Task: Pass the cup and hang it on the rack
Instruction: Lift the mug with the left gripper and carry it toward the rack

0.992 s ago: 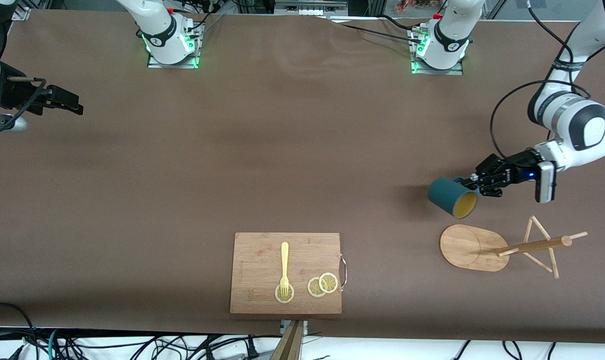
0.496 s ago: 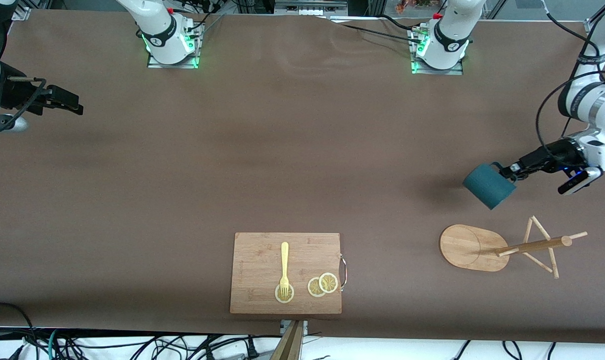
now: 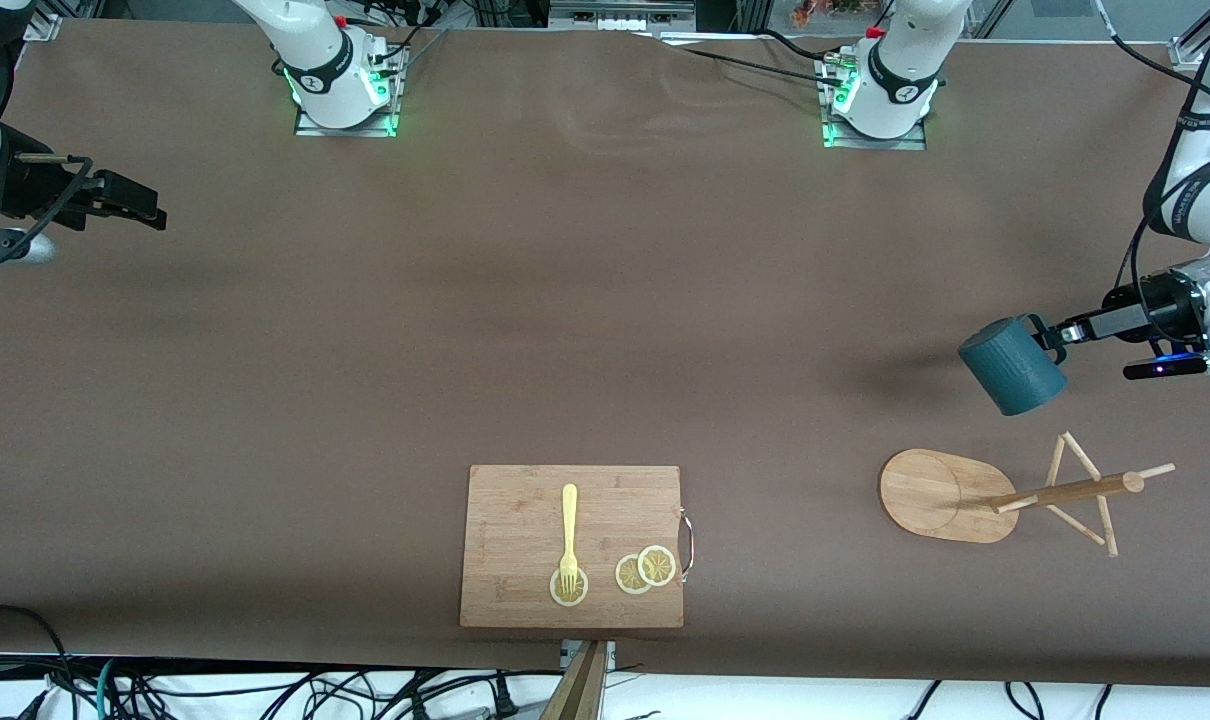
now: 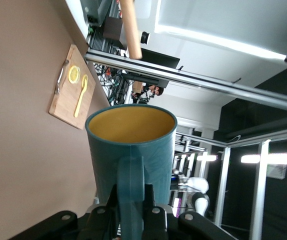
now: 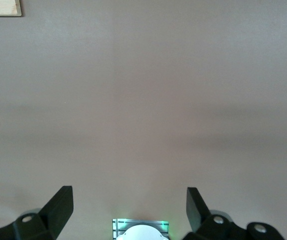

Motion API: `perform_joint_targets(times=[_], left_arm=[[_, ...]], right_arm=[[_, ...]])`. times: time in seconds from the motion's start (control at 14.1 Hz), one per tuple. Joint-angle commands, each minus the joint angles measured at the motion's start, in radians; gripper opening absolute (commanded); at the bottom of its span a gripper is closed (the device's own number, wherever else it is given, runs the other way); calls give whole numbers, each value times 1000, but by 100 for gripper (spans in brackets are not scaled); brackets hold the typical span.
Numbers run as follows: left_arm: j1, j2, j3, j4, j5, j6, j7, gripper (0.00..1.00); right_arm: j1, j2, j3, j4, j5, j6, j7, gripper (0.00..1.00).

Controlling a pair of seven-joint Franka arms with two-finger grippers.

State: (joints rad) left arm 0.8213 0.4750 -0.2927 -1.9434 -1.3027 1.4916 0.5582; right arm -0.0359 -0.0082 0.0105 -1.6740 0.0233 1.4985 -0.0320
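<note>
The dark teal ribbed cup (image 3: 1012, 365) hangs tilted in the air, over the table at the left arm's end. My left gripper (image 3: 1050, 335) is shut on its handle. In the left wrist view the cup (image 4: 133, 145) shows its yellowish inside, with the handle clamped in my left gripper (image 4: 132, 210). The bamboo rack (image 3: 940, 495) stands on the table nearer the front camera than the spot under the cup, its pole (image 3: 1065, 492) and pegs bare. A bamboo rod (image 4: 131, 27) of it shows in the left wrist view. My right gripper (image 3: 150, 215) waits open and empty at the right arm's end; it also shows in the right wrist view (image 5: 128, 200).
A rectangular bamboo cutting board (image 3: 572, 546) lies near the table's front edge, with a yellow fork (image 3: 568, 535) and lemon slices (image 3: 646, 568) on it. The arm bases (image 3: 340, 85) stand along the table's edge farthest from the front camera.
My left gripper has carried the cup toward the left arm's end of the table and turned it, so its mouth no longer faces the front camera. The right arm has not moved.
</note>
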Motion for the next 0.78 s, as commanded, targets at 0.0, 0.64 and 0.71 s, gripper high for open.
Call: perform_joint_targets(times=[0.0, 0.64, 0.71], left_arm=[[19, 91, -3, 107, -16, -72, -124, 0], [30, 243, -3, 300, -15, -116, -173, 0], [25, 264, -3, 334, -15, -123, -182, 0]], right_arm=[[-4, -4, 5, 3, 12, -12, 3, 100], [-4, -4, 5, 3, 12, -12, 3, 100], [-4, -4, 5, 3, 12, -12, 3, 100]])
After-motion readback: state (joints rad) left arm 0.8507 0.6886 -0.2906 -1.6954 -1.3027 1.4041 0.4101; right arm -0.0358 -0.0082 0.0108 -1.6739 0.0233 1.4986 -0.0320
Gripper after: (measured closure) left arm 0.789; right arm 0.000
